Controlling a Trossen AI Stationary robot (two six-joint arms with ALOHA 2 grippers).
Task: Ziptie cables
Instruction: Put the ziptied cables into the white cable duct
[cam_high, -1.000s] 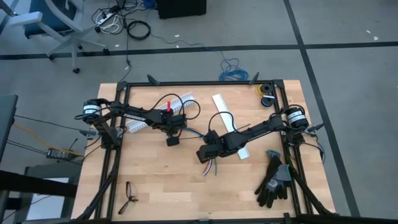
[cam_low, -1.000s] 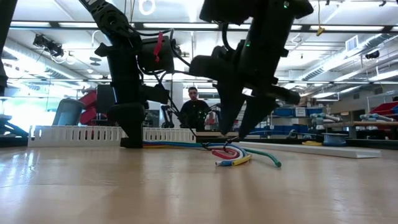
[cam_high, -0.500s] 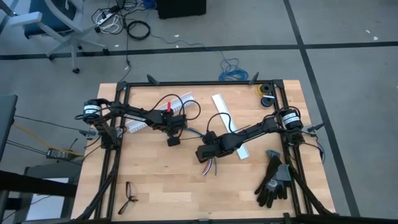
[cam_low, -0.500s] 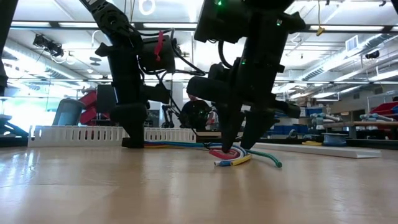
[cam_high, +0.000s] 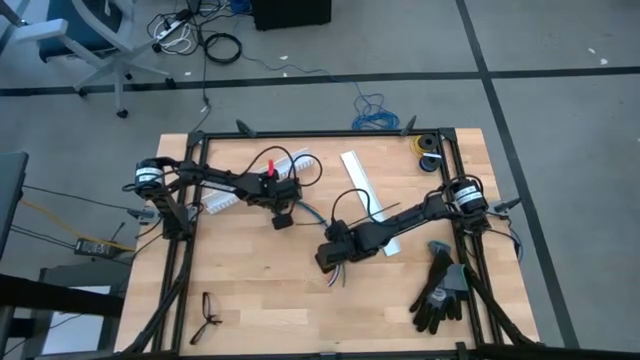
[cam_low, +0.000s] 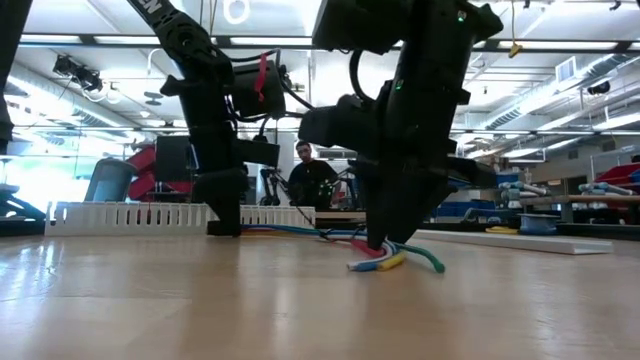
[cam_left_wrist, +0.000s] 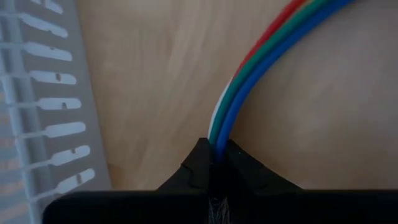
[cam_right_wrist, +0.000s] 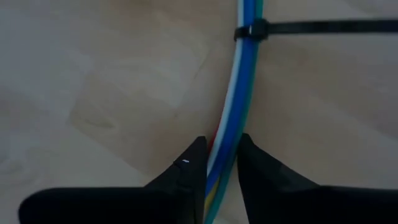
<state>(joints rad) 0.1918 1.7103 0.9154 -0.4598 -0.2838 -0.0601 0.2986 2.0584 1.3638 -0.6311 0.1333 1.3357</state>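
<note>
The cables (cam_high: 318, 222) are lying across the centre of the wooden worktop (cam_high: 250, 290), running between the two arms. The left pincer (cam_left_wrist: 215, 160), left of centre in the high view, is clamping shut on the cables where the red, green, blue and white strands curve away from its tips. The right pincer (cam_right_wrist: 218, 163), just below centre, is straddling the bundle with its fingers (cam_right_wrist: 189, 168) close on either side; whether they are gripping is unclear. A black zip tie (cam_right_wrist: 261, 28) is circling the cables just beyond. A white slotted channel (cam_left_wrist: 43, 106) is lying beside the left pincer.
</note>
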